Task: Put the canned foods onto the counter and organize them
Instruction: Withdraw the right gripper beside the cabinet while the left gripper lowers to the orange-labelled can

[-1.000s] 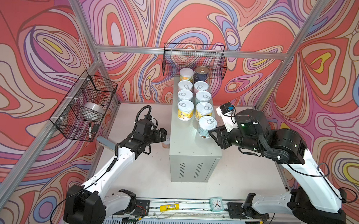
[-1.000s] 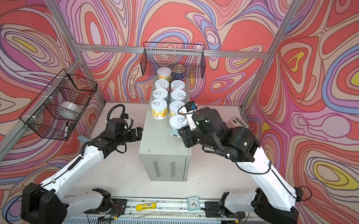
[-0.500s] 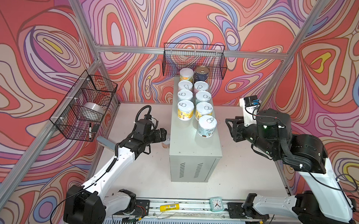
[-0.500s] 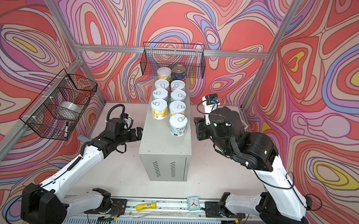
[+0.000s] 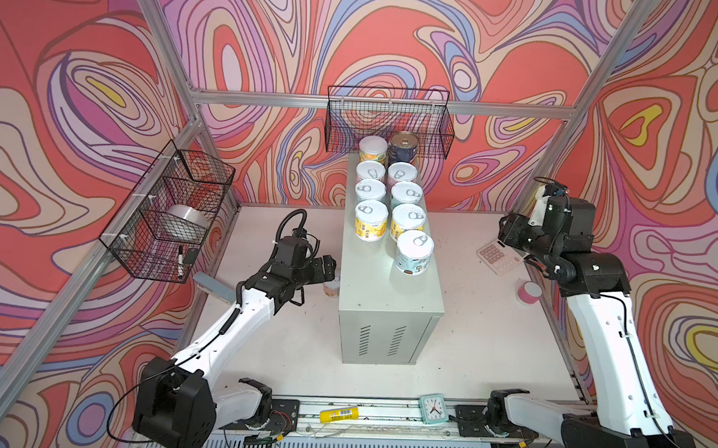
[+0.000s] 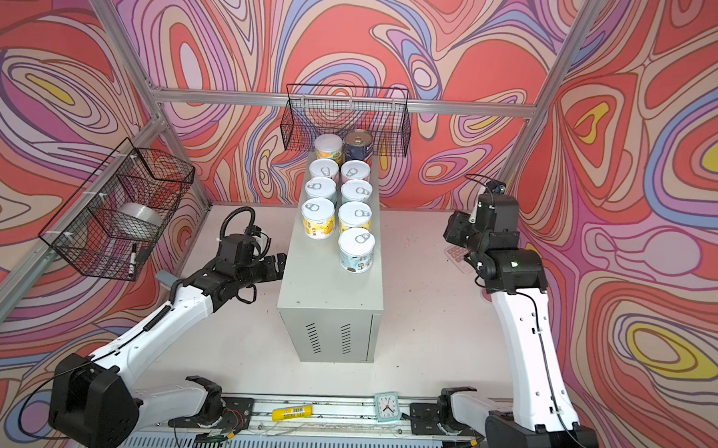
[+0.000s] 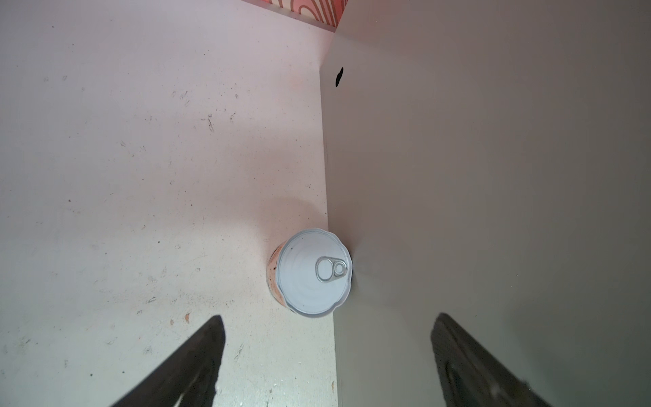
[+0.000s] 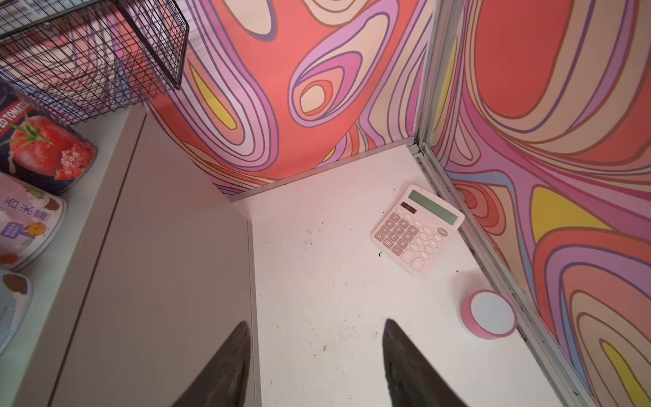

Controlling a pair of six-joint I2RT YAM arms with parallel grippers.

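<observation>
Left wrist view: a pull-tab can (image 7: 311, 276) stands upright at the foot of the grey bench (image 7: 493, 211), touching its side; left gripper (image 7: 328, 321) hovers close, jaws wide. Right gripper (image 8: 316, 323): jaws apart, empty. Likely pickup step: straddle the can, close, lift onto the bench.

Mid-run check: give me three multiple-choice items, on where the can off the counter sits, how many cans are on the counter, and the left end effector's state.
1. The stray can stands: A) in a wire basket; B) on the table beside the counter; C) on the counter top.
2. The cans on the counter top number: A) six; B) nine; C) twelve.
3. The left end effector is: A) open and empty; B) shut on a can; C) shut, empty.
Key: 1 B, the left wrist view shows it on the table; 2 B, columns of four and five; 3 A, jaws apart, nothing between.
</observation>
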